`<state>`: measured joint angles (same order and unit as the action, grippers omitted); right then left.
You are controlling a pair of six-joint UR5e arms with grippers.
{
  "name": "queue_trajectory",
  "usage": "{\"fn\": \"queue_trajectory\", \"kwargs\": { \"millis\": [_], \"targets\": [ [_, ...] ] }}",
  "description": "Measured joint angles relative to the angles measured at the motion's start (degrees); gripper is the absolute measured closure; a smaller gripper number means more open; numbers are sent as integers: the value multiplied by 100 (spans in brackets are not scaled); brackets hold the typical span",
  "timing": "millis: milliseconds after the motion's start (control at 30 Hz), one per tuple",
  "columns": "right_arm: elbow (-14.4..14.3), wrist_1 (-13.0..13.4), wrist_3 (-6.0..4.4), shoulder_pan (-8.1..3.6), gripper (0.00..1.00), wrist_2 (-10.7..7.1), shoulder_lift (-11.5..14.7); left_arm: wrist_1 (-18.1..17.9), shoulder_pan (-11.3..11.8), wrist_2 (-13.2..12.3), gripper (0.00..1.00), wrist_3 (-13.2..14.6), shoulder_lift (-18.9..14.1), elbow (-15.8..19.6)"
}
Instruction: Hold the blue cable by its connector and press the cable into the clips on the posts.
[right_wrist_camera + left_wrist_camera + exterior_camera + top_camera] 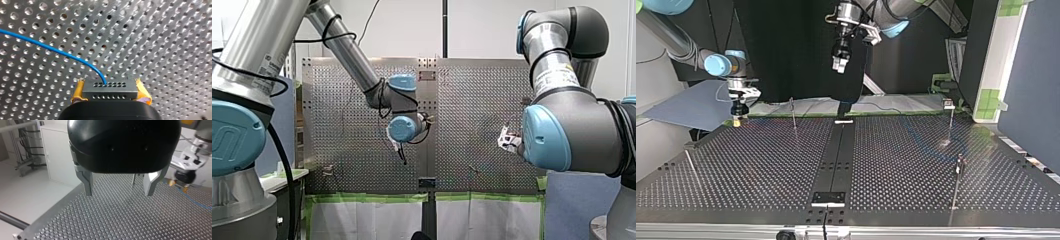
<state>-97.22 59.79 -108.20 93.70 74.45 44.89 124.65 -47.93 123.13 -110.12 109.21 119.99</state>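
- My right gripper [110,93] is clamped on the connector [110,86]. The yellow pads [78,91] pinch it from either side, and its face of small holes shows just ahead of the fingertips.
- The blue cable [50,48] comes out of the connector's upper row of holes. It curves over and sweeps away to one side above the perforated table [162,37] until it runs out of view.
- Over to the top view: that gripper sits low at the table's far edge, well to the left of the black strip [836,160] running down the middle.
- My left gripper [838,64] hangs high above the strip's far end, well apart from the connector and cable.
- Its own wrist view shows the metal fingers [87,183] spread wide over the table, released.
- Thin posts [793,114] stand on both sides of the strip, one just left of its far end and others further right.
- Whether the cable sits in any clip, I can't tell.
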Motion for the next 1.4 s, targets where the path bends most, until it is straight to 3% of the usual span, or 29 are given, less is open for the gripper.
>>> {"fn": "queue_trajectory", "kwargs": {
  "millis": [200, 467, 1400],
  "targets": [
    [-36, -190, 76, 53, 100, 118, 171, 71, 48, -113, 0, -8, 0, 296],
    [-40, -238, 56, 113, 100, 156, 183, 158, 59, -163, 0, -16, -1, 631],
    [-39, -239, 52, 118, 100, 158, 184, 166, 62, -163, 0, -18, -2, 669]
  ]
}}
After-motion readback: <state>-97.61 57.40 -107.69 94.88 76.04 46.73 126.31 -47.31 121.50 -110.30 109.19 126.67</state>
